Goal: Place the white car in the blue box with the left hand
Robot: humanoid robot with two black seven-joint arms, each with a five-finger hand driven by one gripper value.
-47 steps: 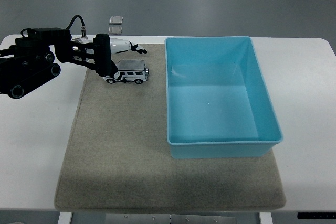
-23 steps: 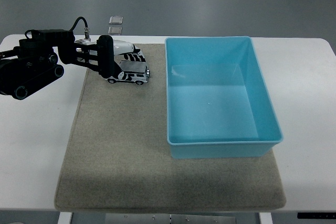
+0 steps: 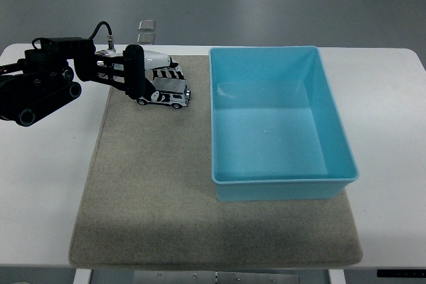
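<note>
My left hand (image 3: 154, 70) comes in from the left, fingers curled around the car (image 3: 165, 91) and seemingly gripping its sides; the car sits on the mat (image 3: 153, 184), long axis roughly left-right, rear toward the box (image 3: 279, 121); the box lies just right of it, so I judge a lift and rightward carry.

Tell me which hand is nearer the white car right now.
Left. The left hand is on the white car, fingers behind its far side, thumb at its near side, at the mat's far left. The right hand is out of view.
</note>
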